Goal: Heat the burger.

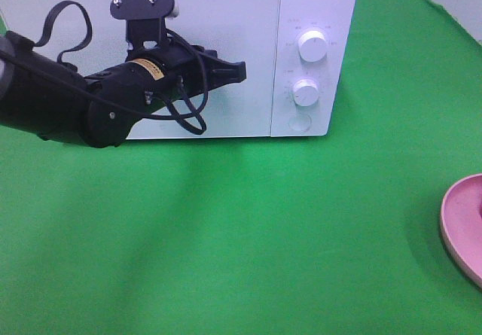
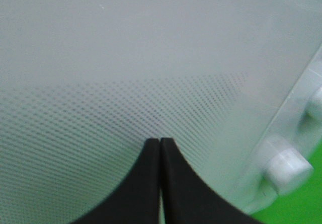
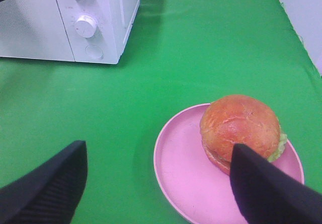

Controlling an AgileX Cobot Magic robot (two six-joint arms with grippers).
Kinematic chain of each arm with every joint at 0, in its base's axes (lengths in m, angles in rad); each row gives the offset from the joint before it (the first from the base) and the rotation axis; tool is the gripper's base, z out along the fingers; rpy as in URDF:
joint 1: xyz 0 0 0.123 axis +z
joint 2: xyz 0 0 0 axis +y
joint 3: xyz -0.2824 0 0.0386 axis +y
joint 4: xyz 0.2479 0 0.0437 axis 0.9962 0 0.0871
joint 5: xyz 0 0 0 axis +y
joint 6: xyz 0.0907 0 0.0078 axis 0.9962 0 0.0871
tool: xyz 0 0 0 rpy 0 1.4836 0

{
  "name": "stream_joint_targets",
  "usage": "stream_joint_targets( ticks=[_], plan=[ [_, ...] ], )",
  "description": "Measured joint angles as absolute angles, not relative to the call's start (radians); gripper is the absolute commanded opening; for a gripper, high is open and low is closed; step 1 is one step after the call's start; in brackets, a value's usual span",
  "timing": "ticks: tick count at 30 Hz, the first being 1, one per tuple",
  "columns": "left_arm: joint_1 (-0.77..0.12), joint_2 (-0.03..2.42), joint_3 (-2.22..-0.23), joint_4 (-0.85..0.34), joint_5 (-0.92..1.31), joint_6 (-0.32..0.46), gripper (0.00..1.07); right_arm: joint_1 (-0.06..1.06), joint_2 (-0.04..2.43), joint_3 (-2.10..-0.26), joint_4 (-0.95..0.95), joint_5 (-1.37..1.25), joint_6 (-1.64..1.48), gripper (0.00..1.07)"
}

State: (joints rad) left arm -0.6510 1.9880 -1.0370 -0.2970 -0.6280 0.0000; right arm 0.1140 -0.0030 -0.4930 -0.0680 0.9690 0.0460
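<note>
Overhead, high view: left gripper (image 1: 239, 71) was against the microwave (image 1: 316, 19) door.
Left wrist: fingers (image 2: 173, 178) pressed together at the door.
Right wrist: right gripper (image 3: 158, 181) spread wide; burger (image 3: 240, 128) sat on plate (image 3: 181, 168), away from the microwave.

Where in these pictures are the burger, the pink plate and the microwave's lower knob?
burger (image 3: 240, 127), right wrist view, on the top of its glossy bun.
pink plate (image 3: 176, 156), right wrist view, on its bare surface beside the burger.
lower knob (image 1: 306, 92), exterior high view, on its round face.
</note>
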Motion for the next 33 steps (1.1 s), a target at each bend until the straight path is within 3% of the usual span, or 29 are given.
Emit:
stream_joint_targets(
  ticks=[6,12,21,22,23,24,25,26,27,28,29,33],
  plan=[
    [-0.624,1.989,-1.038,-0.258,-0.577,0.000,0.00,0.114,-0.003,-0.493,-0.068,0.969,0.046,0.76],
    [-0.617,1.951,-1.045,-0.301,-0.445,0.000,0.00,0.114,-0.003,-0.493,-0.068,0.969,0.046,0.76],
    [-0.682,1.864,-1.064,-0.337,-0.183,0.000,0.03,0.114,-0.003,-0.493,-0.068,0.969,0.046,0.76],
    [-0.697,1.850,-1.064,-0.331,-0.100,0.000,0.17,0.114,-0.003,-0.493,-0.068,0.969,0.046,0.76],
    [-0.706,1.835,-1.064,-0.330,-0.007,0.000,0.41,0.114,-0.003,-0.493,-0.068,0.969,0.046,0.76],
    [-0.706,1.835,-1.064,-0.330,-0.007,0.000,0.41,0.114,-0.003,-0.493,-0.068,0.969,0.046,0.76],
    [-0.707,1.829,-1.064,-0.330,0.042,0.000,0.53,0.114,-0.003,-0.493,-0.068,0.969,0.046,0.76],
    [-0.707,1.829,-1.064,-0.330,0.042,0.000,0.53,0.114,-0.003,-0.493,-0.068,0.969,0.046,0.76],
    [-0.707,1.816,-1.064,-0.330,0.137,0.000,0.82,0.114,-0.003,-0.493,-0.068,0.969,0.046,0.76],
    [-0.707,1.816,-1.064,-0.330,0.137,0.000,0.82,0.114,-0.003,-0.493,-0.068,0.969,0.046,0.76],
    [-0.707,1.806,-1.064,-0.330,0.222,0.000,1.02,0.114,-0.003,-0.493,-0.068,0.969,0.046,0.76],
    [-0.707,1.779,-1.064,-0.330,0.406,0.000,0.99,0.114,-0.003,-0.493,-0.068,0.969,0.046,0.76]
  ],
)
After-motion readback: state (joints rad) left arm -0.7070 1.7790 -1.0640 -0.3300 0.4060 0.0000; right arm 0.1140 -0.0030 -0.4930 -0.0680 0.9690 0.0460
